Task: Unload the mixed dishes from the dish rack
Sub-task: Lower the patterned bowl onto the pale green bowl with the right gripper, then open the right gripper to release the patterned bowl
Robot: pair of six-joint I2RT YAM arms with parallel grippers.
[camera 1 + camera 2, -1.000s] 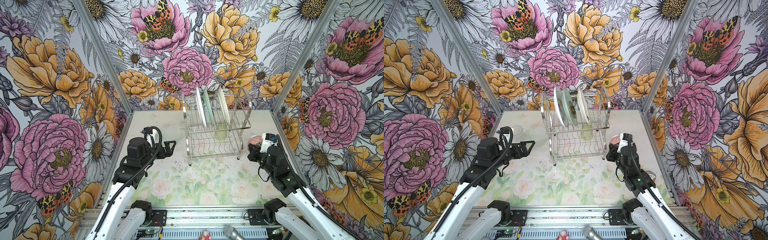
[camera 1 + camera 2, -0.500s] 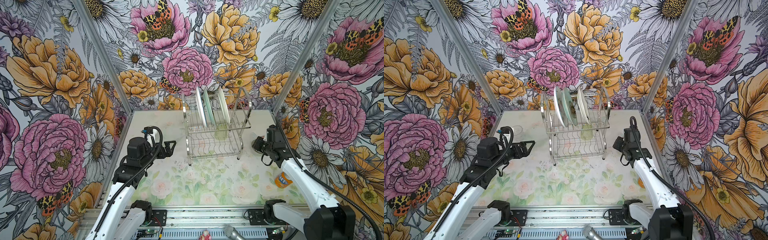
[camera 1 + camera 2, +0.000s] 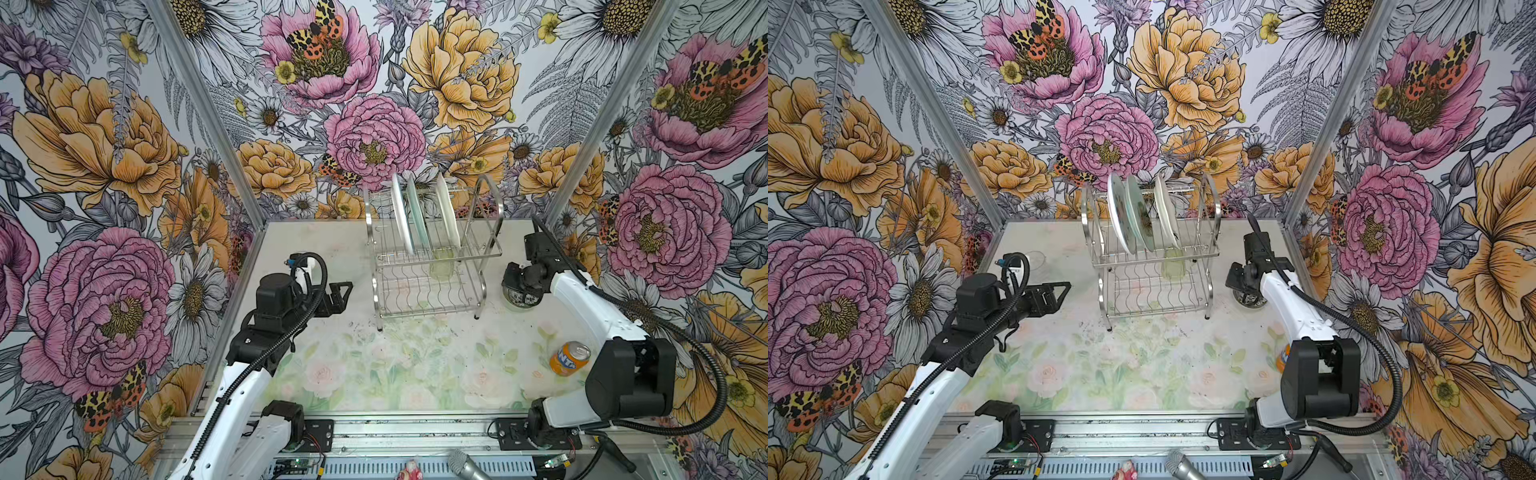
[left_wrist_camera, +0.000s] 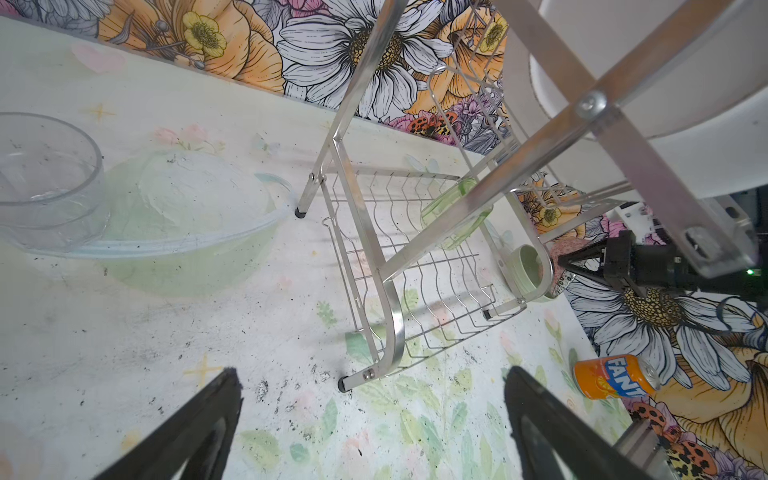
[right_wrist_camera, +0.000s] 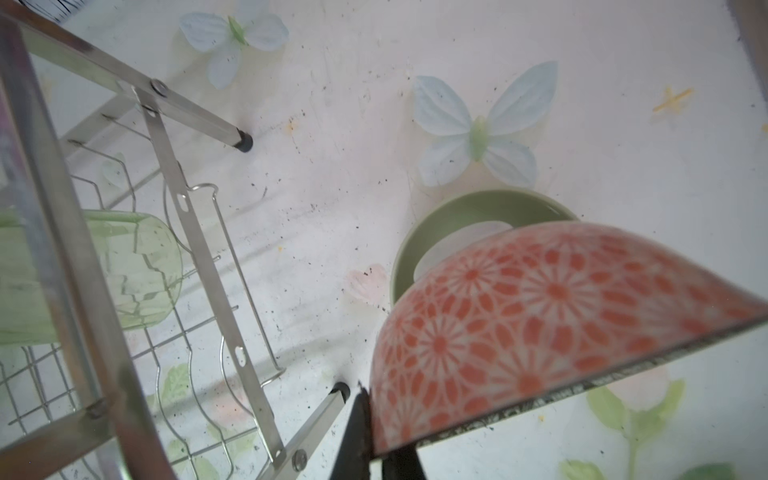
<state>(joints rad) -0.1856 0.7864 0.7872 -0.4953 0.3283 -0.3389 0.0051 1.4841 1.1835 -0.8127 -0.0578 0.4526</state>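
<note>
Right hand pinches the pink bowl by its rim, close by the pale green bowl right of the dish rack, likely to nest them; left hand gapes empty.

Huge pink, orange and white flower wallpaper covers three walls; silver metal posts stand at the far corners of the pale, rose-printed tabletop.

Plates in rack; can front-right.
</note>
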